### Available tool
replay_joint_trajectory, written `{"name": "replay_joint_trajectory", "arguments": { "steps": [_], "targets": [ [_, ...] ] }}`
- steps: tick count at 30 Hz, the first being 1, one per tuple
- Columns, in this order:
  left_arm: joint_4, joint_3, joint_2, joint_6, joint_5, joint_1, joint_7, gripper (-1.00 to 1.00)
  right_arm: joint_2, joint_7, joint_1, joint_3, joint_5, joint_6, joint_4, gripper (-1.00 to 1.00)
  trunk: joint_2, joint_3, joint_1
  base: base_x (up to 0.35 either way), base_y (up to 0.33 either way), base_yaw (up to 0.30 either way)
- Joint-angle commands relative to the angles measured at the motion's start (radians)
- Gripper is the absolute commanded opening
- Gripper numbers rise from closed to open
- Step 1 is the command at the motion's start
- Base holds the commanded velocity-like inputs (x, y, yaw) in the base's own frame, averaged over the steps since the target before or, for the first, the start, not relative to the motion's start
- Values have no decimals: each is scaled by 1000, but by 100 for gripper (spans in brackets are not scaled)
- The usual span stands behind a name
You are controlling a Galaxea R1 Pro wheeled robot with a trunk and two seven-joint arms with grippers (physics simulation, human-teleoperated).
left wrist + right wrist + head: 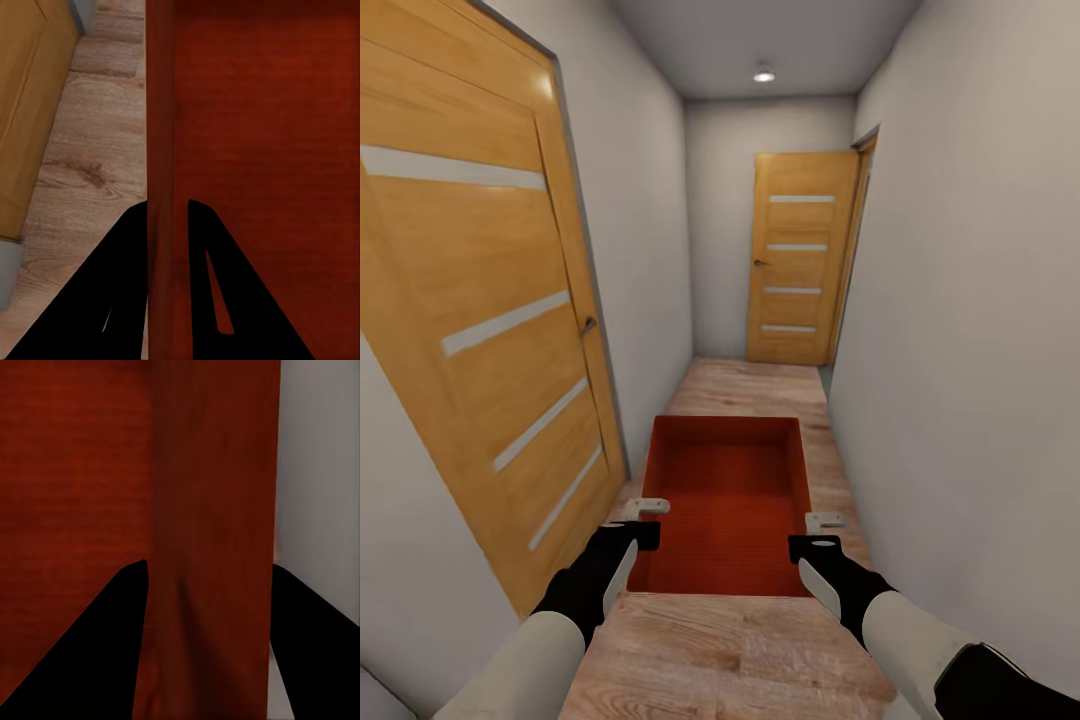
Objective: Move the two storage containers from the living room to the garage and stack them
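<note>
I carry one red-orange storage container (725, 500) between both arms, held above the light wood planks of a narrow corridor. It is open-topped and I see nothing inside it. My left gripper (650, 520) is shut on its left wall; in the left wrist view the black fingers (127, 285) straddle that wall (161, 112). On the opposite side my right gripper (822, 532) is shut on the right wall, whose rim (214, 472) runs between the two fingers in the right wrist view. The garage and its floor are out of view.
White walls close in on both sides, the right one (960, 350) near the container. A closed orange-brown door (480, 330) fills the left wall. Another door, open (797, 260), ends the corridor, with a door frame (865, 200) beside it. Wood planks (750, 385) run ahead.
</note>
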Motion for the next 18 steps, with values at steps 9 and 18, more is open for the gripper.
{"name": "replay_joint_trajectory", "arguments": {
  "steps": [9, 18],
  "targets": [
    [1, 4, -1, 9, -32, 0, 33, -100, 0, -8, -2, -20, 29, -15, -12, -100, -2, -2, 1, 322, 0, 0],
    [1, 4, -1, 9, -32, 0, 32, -100, -1, -8, -2, -21, 29, -15, -12, -100, -2, -2, 1, 322, 0, 0]
  ]
}}
